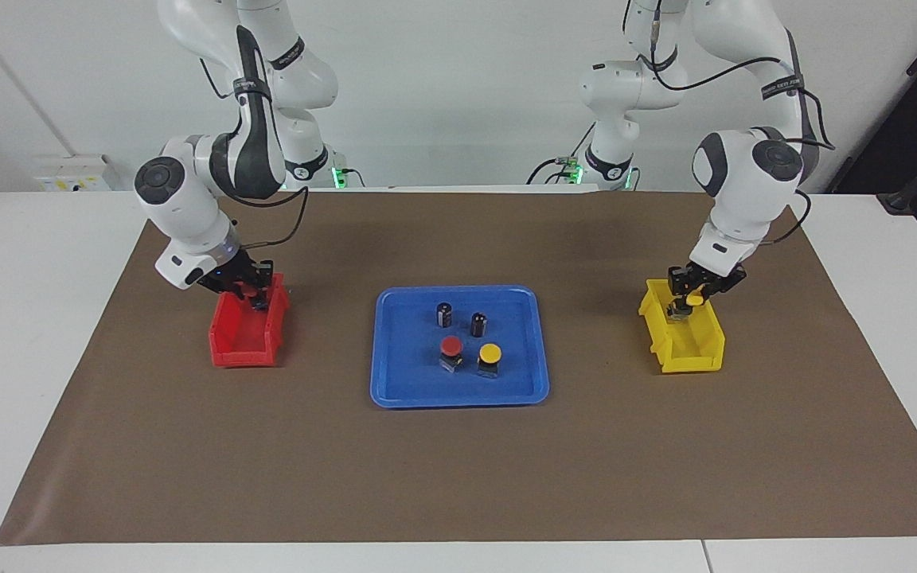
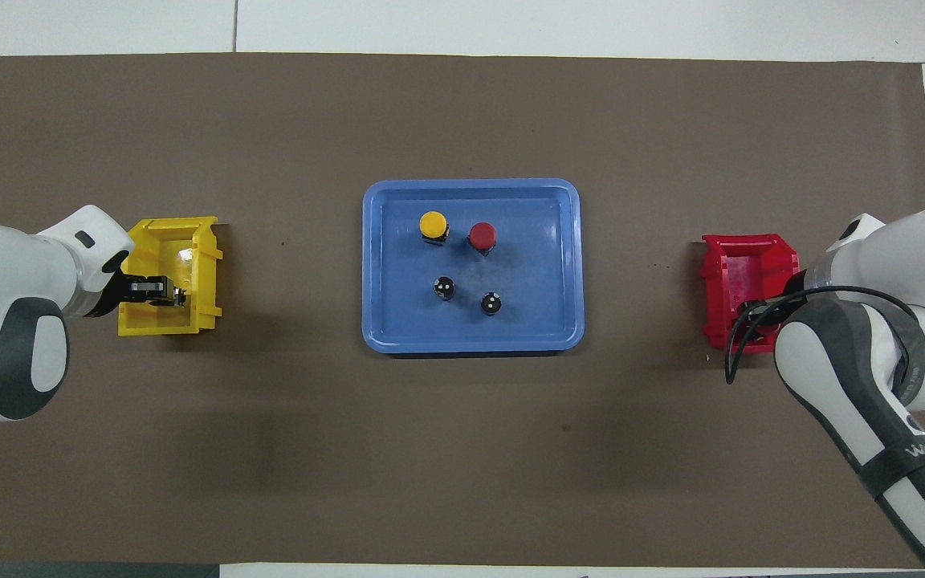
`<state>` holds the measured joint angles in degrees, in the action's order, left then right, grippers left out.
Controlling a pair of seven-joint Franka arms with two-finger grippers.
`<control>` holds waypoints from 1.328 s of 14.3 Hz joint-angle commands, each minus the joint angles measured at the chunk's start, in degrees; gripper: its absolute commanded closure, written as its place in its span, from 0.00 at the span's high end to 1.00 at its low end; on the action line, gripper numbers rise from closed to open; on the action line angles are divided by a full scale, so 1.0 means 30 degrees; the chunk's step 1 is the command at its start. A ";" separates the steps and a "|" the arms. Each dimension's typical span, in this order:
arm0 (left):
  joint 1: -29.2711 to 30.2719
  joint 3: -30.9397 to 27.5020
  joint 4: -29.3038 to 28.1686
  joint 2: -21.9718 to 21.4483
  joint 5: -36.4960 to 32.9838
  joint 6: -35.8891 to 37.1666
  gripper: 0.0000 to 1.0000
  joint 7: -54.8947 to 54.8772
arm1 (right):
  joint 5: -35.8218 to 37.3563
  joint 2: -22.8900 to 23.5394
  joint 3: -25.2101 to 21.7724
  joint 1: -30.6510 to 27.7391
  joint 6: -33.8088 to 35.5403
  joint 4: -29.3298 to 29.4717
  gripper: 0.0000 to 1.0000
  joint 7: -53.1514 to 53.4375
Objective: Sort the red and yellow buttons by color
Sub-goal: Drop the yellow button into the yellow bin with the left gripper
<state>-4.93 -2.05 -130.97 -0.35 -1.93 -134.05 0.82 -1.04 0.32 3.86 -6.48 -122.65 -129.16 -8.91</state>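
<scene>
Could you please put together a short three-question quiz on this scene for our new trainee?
1. True or false: the blue tray holds one red-capped button and one yellow-capped button.
2. How many dark cylinders without coloured caps stand in the tray?
3. Which gripper is at the yellow bin? A) left gripper B) right gripper C) neither

Key
1. True; they stand side by side, farther from the robots than the cylinders.
2. Two: one dark cylinder and a second dark cylinder.
3. A; the left gripper carries a yellow-capped piece there, while the right gripper is at the red bin.
</scene>
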 commanded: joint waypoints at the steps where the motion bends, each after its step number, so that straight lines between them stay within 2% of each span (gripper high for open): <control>1: 0.0237 0.0184 -0.0464 0.0584 -0.0323 -0.1368 0.01 0.0137 | -0.0093 -0.0546 0.0121 -0.0329 -0.0366 -0.0569 0.56 -0.1217; 2: 0.0237 0.0155 -0.0494 0.0614 -0.0323 -0.1487 0.02 0.0079 | -0.0093 -0.0546 0.0121 -0.0358 -0.0366 -0.0569 0.58 -0.1482; 3: 0.0266 0.0155 -0.0407 0.0644 -0.0381 -0.1372 0.23 -0.0066 | -0.0093 -0.0546 0.0121 -0.0358 -0.0366 -0.0569 0.59 -0.1542; 4: 0.0266 0.0155 -0.0203 0.0673 -0.0382 -0.1197 0.72 -0.0039 | -0.0093 -0.0546 0.0121 -0.0358 -0.0337 -0.0540 0.59 -0.1543; 5: 0.0237 0.0155 0.0176 0.0470 -0.0411 -0.0760 0.86 -0.0039 | -0.0093 -0.0488 0.0121 -0.0358 -0.0250 -0.0365 0.59 -0.1572; 7: 0.0208 0.0155 0.3209 0.0351 -0.0498 0.3467 0.88 0.0019 | -0.0035 -0.0226 0.0092 -0.0387 0.0565 0.0743 0.59 -0.1747; 9: -0.0026 0.0184 0.5852 0.0177 -0.0587 0.7021 0.88 0.0137 | -0.0006 0.0417 0.0092 -0.0387 0.2261 0.2672 0.60 -0.1748; 11: -0.0144 0.0329 0.7089 0.0000 -0.0674 0.8554 0.87 0.0428 | 0.0024 0.1062 0.0121 -0.0329 0.3990 0.4753 0.61 -0.1690; 12: -0.0144 0.0446 0.7181 0.0028 -0.0675 0.8502 0.81 0.0633 | 0.0024 0.1355 0.0150 -0.0155 0.4869 0.5866 0.63 -0.1573; 13: -0.0144 0.0477 0.6950 0.0000 -0.0675 0.8183 0.54 0.0925 | -0.0005 0.1590 0.0237 -0.0008 0.5719 0.7037 0.63 -0.1340; 14: -0.0144 0.0477 0.6686 -0.0117 -0.0675 0.7774 0.15 0.0841 | -0.0034 0.2085 0.0238 0.0690 0.6598 0.8557 0.65 -0.0642; 15: -0.0115 0.0477 0.6423 -0.0176 -0.0675 0.7335 0.05 0.0840 | -0.0064 0.2902 0.0238 0.1770 0.7534 1.0515 0.73 0.0844; 16: -0.0144 0.0477 0.6304 -0.0060 -0.0675 0.6953 0.01 0.1043 | -0.0093 0.3549 0.0238 0.2709 0.7979 1.1985 0.78 0.2571; 19: -0.1574 0.0477 0.6507 0.1050 -0.0646 0.6101 0.01 0.2972 | -0.0531 0.5277 0.0442 0.5755 0.7839 1.4745 0.82 0.7786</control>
<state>-6.10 -0.41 -111.35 0.57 -2.93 -113.45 4.87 -1.46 10.03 4.69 6.37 -100.65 -92.92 6.28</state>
